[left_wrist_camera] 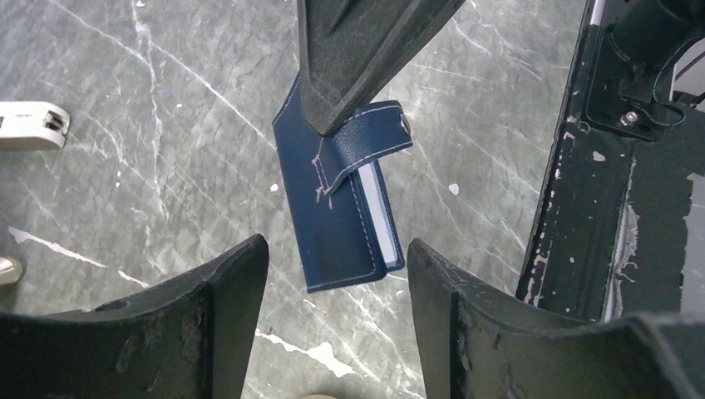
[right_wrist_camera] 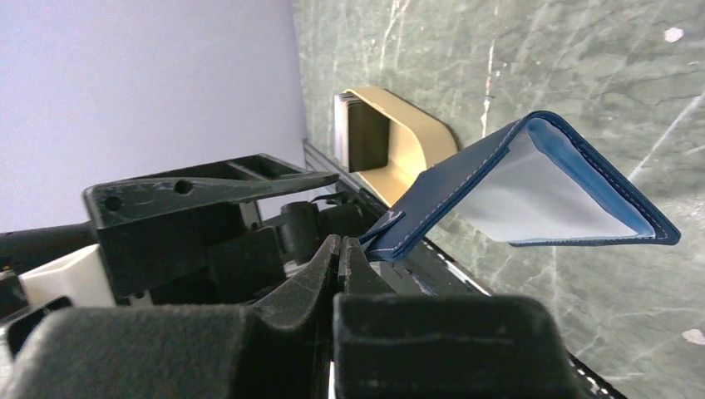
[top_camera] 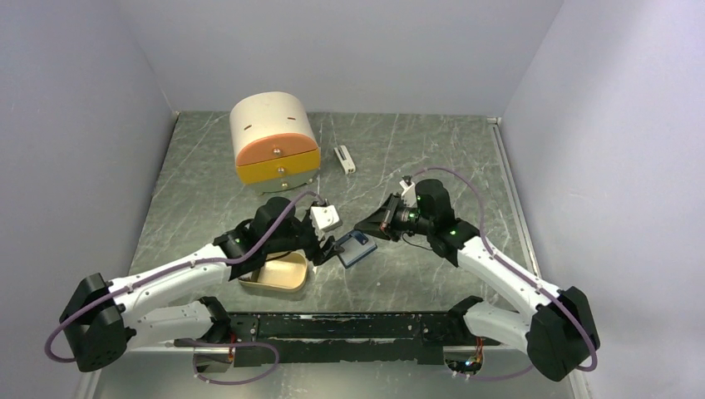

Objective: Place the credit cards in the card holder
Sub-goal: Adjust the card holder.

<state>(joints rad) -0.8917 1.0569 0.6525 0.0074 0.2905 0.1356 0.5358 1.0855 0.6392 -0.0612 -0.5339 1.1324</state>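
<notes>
Your right hand [right_wrist_camera: 345, 249] is clamped on the snap tab [right_wrist_camera: 384, 231] of the card holder [right_wrist_camera: 465, 179], pale card [right_wrist_camera: 540, 199] inside; left hand [left_wrist_camera: 332, 249] apart; cards [right_wrist_camera: 349, 129] in tan tin [right_wrist_camera: 416, 137], upper centre.

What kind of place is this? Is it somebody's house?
Probably a robot test booth, not a house: the left arm and right arm are fixed to a marble-look table, plain lilac walls box it in, and the card holder looks like a practice prop.

Card holder [left_wrist_camera: 332, 216] sits just beyond the gap between the left gripper [left_wrist_camera: 334, 245] fingers, its tab end pinched between the right gripper [right_wrist_camera: 342, 243] fingers. Past the card holder, beyond the right fingers, a tin [right_wrist_camera: 411, 137] holds credit cards [right_wrist_camera: 342, 125] on edge.
</notes>
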